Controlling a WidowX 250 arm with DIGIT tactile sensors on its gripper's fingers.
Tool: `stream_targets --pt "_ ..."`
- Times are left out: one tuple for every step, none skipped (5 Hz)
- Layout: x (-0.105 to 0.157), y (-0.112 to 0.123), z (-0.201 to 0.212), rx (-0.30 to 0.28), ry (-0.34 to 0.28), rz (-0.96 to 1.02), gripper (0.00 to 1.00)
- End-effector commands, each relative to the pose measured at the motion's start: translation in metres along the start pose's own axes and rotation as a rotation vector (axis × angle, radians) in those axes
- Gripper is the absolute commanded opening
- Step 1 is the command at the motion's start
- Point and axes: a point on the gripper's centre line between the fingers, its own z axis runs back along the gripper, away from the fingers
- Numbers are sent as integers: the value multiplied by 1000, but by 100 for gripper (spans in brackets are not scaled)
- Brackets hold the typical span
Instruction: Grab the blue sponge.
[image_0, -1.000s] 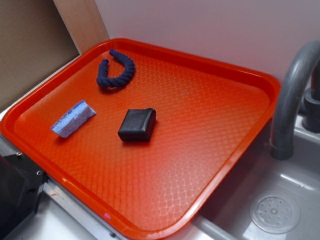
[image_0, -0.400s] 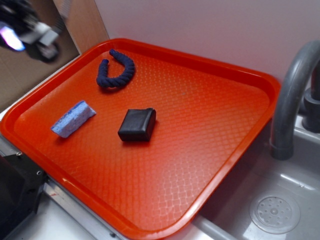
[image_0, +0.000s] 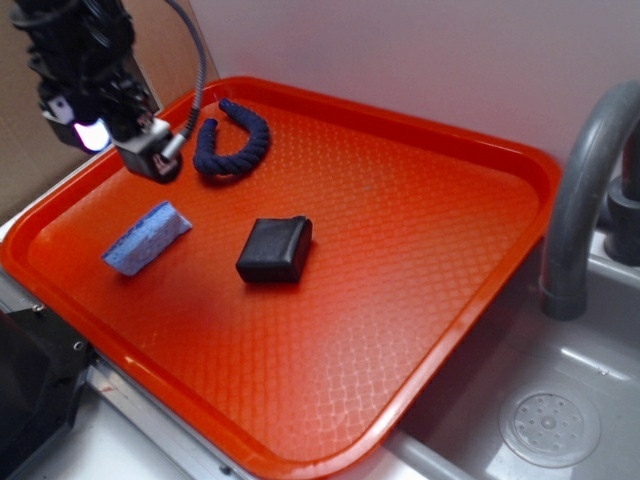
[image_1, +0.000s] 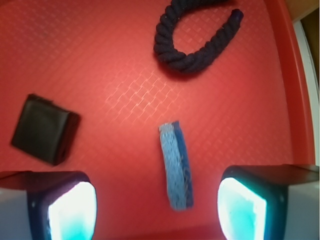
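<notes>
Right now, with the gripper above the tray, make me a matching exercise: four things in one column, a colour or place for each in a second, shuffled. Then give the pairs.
Things:
1. sponge
2. rope
3. block
4. gripper

Descriptions:
A. black, near the tray's middle
B. dark navy, curled near the far rim
C. open, above the tray, fingers either side of the sponge in the wrist view
D. light blue, near the left rim

Pairs: 1-D, 2-B, 3-A, 4-C
</notes>
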Motion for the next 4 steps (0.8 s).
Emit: stream_targets --pt "2 11 -40 80 6 -31 100" --pt "3 18 -70 112 54 -47 100" --pt "4 18 -84 81 82 -75 100" --pt "3 17 -90 80 86 -83 0"
